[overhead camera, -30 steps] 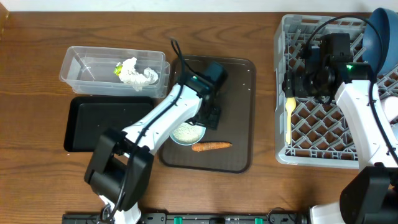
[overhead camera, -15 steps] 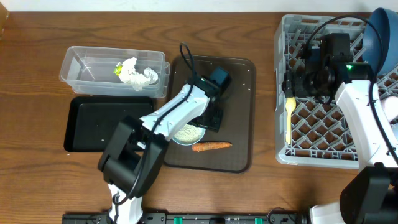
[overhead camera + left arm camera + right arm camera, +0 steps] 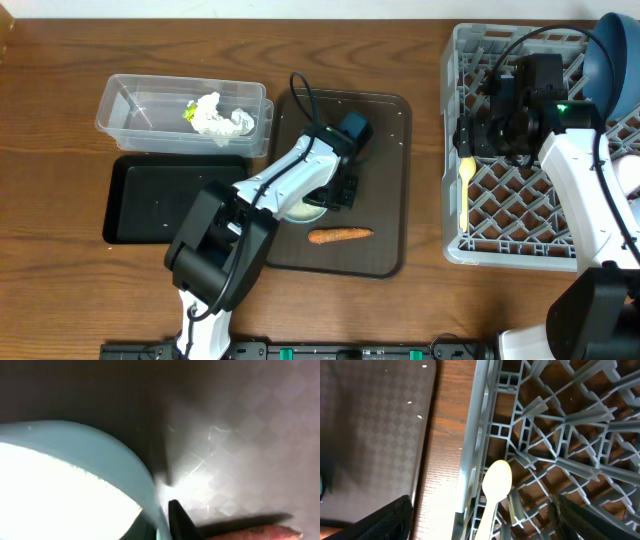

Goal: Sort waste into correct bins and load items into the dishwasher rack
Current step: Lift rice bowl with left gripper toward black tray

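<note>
We are logging the grey dishwasher rack [image 3: 452, 205] sitting at the right of the tabletop [image 3: 60, 285]. The right gripper [image 3: 475, 140] is hanging over its left edge, jaws wide apart, with the pale yellow spoon [image 3: 496, 482] lying in the rack below. On the dark brown tray [image 3: 388, 150], the left gripper [image 3: 335, 195] is pinching the rim of the small light blue bowl [image 3: 95, 457], which is holding rice [image 3: 50, 495]. The carrot piece [image 3: 340, 236] is lying just beside it.

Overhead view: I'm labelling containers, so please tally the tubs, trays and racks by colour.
Clear tub: 1
Black tray: 1
Brown serving tray: 1
Grey rack: 1
Total: 4
</note>
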Controlling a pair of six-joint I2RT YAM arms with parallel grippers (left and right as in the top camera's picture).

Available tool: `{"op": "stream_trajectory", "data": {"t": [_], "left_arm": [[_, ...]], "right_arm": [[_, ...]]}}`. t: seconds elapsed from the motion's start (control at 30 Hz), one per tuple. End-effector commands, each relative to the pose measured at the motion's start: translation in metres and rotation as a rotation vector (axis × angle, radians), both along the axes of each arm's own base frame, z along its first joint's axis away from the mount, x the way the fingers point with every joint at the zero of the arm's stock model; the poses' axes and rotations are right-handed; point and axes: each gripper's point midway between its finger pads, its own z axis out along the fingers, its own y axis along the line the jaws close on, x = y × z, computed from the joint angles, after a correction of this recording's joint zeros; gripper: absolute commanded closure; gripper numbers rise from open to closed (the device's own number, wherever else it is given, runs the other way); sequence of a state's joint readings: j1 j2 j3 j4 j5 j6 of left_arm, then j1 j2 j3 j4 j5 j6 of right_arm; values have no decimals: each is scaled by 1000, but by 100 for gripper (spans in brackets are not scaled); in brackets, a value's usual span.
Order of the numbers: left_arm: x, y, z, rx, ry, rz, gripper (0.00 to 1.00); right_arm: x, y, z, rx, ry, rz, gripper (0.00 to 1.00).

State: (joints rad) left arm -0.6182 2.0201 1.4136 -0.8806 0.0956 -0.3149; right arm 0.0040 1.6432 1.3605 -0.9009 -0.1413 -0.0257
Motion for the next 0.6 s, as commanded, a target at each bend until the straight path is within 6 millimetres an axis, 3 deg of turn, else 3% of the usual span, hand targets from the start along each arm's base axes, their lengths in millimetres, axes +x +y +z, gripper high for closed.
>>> {"op": "stream_trajectory", "data": {"t": [0.0,0.13,0.23,0.57], "left_arm": [[-3,2,-4,12,11,-5,94],[-3,7,0,39,6,-5,94],[2,16,14,87,-32,-7,94],[23,31,91,-22,-214,67,94]], "right_arm": [[2,-1,13,0,-32,-9,14],[2,-1,13,0,-31,-9,14],[2,-2,12,0,-28,-9,14],[2,-2,12,-1,-29,-9,14]]}}
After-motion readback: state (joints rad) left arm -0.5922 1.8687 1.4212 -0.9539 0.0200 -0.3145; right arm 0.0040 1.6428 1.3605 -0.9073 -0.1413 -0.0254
